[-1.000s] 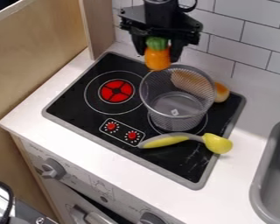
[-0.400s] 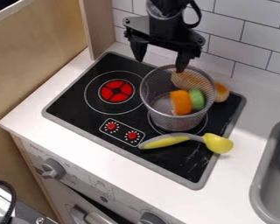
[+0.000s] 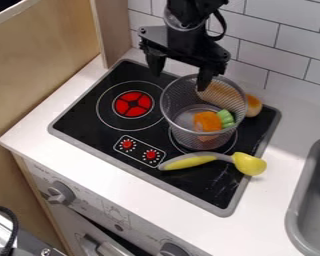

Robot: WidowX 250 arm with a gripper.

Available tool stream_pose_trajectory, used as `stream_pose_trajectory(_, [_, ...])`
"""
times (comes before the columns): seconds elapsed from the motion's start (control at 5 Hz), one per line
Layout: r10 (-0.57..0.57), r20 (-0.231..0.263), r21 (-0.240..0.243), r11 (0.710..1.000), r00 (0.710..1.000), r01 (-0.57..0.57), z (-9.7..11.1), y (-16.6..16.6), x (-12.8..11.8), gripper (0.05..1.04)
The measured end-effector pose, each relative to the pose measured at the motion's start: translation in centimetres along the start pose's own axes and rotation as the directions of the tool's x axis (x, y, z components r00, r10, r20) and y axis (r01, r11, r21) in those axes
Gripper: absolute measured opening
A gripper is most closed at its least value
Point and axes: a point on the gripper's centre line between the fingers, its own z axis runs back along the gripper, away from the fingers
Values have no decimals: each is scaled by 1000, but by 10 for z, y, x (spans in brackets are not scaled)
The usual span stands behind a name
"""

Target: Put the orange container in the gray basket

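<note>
Basket of gray wire mesh, upright on the right-hand part of a black toy stovetop, holds the orange container. The container lies on its side inside, low down, its ridged green end pointing toward the right of the view. Above, a black robot arm comes in from the top edge. Its pincer hangs over the back left of the basket with its two fingers spread wide and nothing between them; one finger overlaps the basket's rim in the view, and whether it touches the mesh is hard to tell. Behind the basket, partly seen through it, rests a tan, rounded item, perhaps toy bread. In front of the basket lies a yellow and gray utensil, reaching across the stovetop's edge. To the left are a red burner and two small red dials. White counter surrounds the stovetop, with a gray sink at right and white tiles behind.
</note>
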Motion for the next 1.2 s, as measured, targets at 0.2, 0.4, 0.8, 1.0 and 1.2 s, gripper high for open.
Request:
stream_pose_trajectory(0.2, [-48, -3, -20, 999, 999, 48, 7, 13, -11, 1000])
stream_pose_trajectory(0.4, [-61, -24, -32, 998, 998, 60, 8, 21, -26, 1000])
stream_pose_trajectory(0.8, [-40, -57, -57, 998, 998, 37, 28, 0, -68, 1000])
stream_pose_trajectory(1.0, [-41, -64, -62, 997, 997, 37, 29, 1, -84, 1000])
stream_pose_trajectory(1.2, [-61, -71, -50, 997, 996, 58, 29, 4, -97, 1000])
